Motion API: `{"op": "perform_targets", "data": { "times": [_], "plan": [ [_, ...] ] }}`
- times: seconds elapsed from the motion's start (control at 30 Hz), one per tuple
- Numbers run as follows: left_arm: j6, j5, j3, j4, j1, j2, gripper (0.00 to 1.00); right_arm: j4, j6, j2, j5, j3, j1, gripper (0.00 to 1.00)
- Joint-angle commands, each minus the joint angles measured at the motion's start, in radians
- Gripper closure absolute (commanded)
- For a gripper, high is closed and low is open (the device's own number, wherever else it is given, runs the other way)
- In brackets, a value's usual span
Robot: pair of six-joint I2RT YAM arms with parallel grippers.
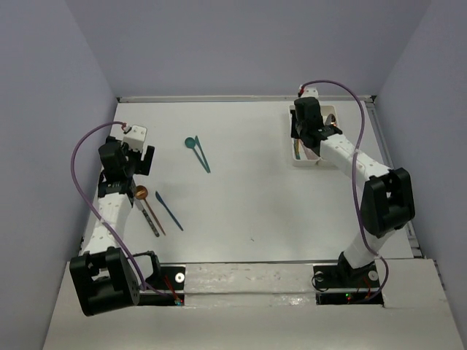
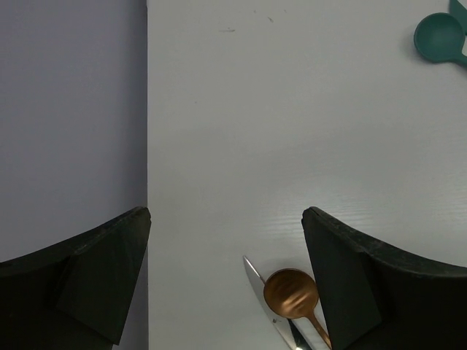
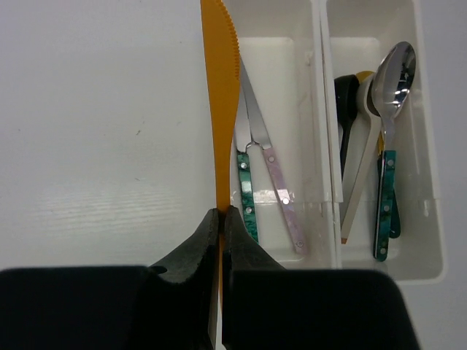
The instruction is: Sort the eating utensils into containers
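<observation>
My right gripper (image 3: pixel 221 213) is shut on an orange knife (image 3: pixel 221 95), whose blade lies along the left rim of the white containers (image 3: pixel 319 109). The left compartment holds a teal-handled knife (image 3: pixel 246 193) and a pink-handled knife (image 3: pixel 281 193). In the right compartment lie a black spoon (image 3: pixel 344 95), a beige spoon (image 3: pixel 361 182) and a silver-bowled spoon (image 3: pixel 398 69). My left gripper (image 2: pixel 226 213) hangs open over the table, just beyond a copper spoon (image 2: pixel 290 292) lying on a silver knife (image 2: pixel 261 284). Loose on the table are a teal spoon (image 1: pixel 190 142), a teal knife (image 1: pixel 202 157) and a blue knife (image 1: pixel 168 210).
The containers (image 1: pixel 332 111) stand at the back right of the table, under my right gripper (image 1: pixel 310 138). The grey side wall (image 2: pixel 73 124) runs close to the left of my left gripper (image 1: pixel 139 157).
</observation>
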Motion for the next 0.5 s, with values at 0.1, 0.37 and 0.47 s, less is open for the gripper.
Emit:
{"op": "perform_targets", "data": {
  "times": [0.1,0.37,0.47],
  "plan": [
    [-0.003,-0.162,0.075,-0.049,-0.018,0.062,0.01,0.091,-0.076,0.155,-0.027,0.108,-0.07,1.0],
    [0.003,-0.228,0.075,-0.054,-0.03,0.114,0.01,0.137,-0.151,0.265,0.003,0.169,-0.11,1.0],
    [0.0,-0.245,0.095,-0.054,-0.036,0.137,0.01,0.149,-0.151,0.301,-0.01,0.191,-0.12,1.0]
  ]
}}
